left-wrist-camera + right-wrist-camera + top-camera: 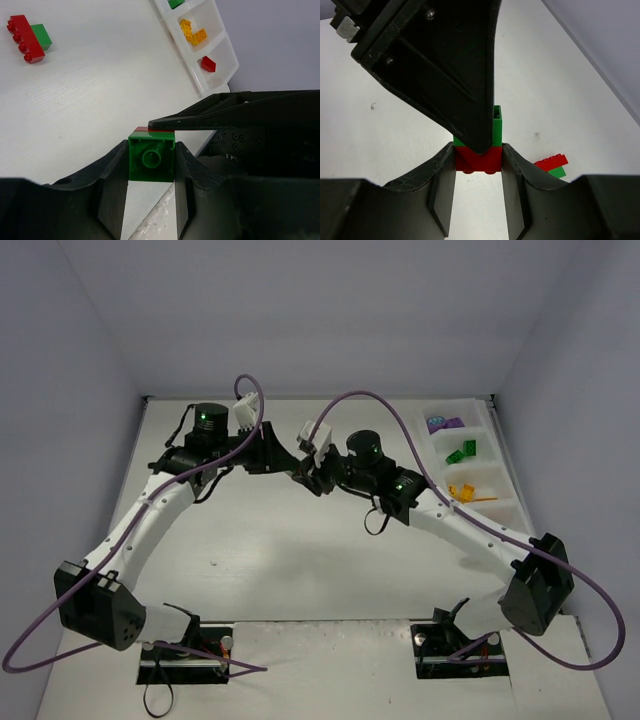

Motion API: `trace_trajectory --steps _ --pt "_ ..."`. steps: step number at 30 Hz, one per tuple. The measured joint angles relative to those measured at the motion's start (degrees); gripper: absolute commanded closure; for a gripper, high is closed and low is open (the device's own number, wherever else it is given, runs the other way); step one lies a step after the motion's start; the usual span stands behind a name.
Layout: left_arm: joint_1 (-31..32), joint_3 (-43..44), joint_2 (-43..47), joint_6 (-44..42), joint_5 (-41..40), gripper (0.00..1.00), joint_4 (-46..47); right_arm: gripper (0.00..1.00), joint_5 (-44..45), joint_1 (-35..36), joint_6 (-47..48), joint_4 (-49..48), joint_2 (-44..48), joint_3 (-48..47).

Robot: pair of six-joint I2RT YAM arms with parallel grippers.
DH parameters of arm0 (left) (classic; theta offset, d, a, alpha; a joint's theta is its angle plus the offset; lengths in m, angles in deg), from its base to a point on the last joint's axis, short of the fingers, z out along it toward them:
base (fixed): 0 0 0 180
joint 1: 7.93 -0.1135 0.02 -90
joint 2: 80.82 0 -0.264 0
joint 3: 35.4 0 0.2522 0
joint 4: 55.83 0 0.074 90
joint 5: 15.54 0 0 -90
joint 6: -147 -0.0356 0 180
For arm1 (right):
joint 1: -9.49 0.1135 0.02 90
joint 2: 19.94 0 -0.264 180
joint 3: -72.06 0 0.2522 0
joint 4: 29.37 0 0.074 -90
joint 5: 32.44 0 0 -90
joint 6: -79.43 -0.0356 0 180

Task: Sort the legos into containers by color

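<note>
Translucent white compartmented tray (503,455) partly filled by colour. Left gripper (150,150) clamps a small green plastic brick (151,172), right gripper (478,156) its attached red brick (485,162); another red-green pair (29,32) lies unsorted.

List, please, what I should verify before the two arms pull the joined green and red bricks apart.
1. Hold of left gripper on green brick: ok, shut on it.
2. Hold of right gripper on red brick: ok, shut on it.
3. Each gripper touches only its own brick: cannot tell, the fingers overlap in both wrist views.
4. Bricks separated: not ok, they are joined.
5. Room in red compartment: ok, it holds one small red piece.
6. Other red-and-green pair out of the way: ok, it lies on the table, far from both grippers.
</note>
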Motion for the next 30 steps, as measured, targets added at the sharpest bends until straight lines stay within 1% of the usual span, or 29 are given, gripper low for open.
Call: trace_trajectory --steps 3,7,15,18,22,26,30 --pt "0.26 -0.04 -0.50 0.02 0.26 1.00 -0.04 1.00 0.42 0.00 -0.24 -1.44 0.79 1.86" --pt "0.39 -0.22 -1.07 0.00 0.59 1.00 -0.48 1.00 0.81 0.00 -1.14 -3.30 1.49 4.28" --pt "0.24 -0.22 0.46 0.42 1.07 1.00 1.25 1.00 7.06 -2.58 -1.75 6.58 1.33 9.29" --pt "0.26 -0.37 1.14 0.15 0.11 1.00 1.22 1.00 8.35 -4.33 -3.32 7.96 1.36 9.55" --pt "0.26 -2.45 3.02 -0.85 -2.12 1.00 1.05 1.00 11.32 -9.20 -8.17 8.72 2.49 10.82" --pt "0.26 -4.92 4.83 -2.08 -4.72 1.00 -0.68 1.00 19.67 -14.60 -14.80 10.73 5.27 12.41" --pt "0.26 -5.25 5.49 -3.58 -6.73 1.00 -2.45 1.00 26.43 -19.91 -21.27 13.16 7.80 12.63"
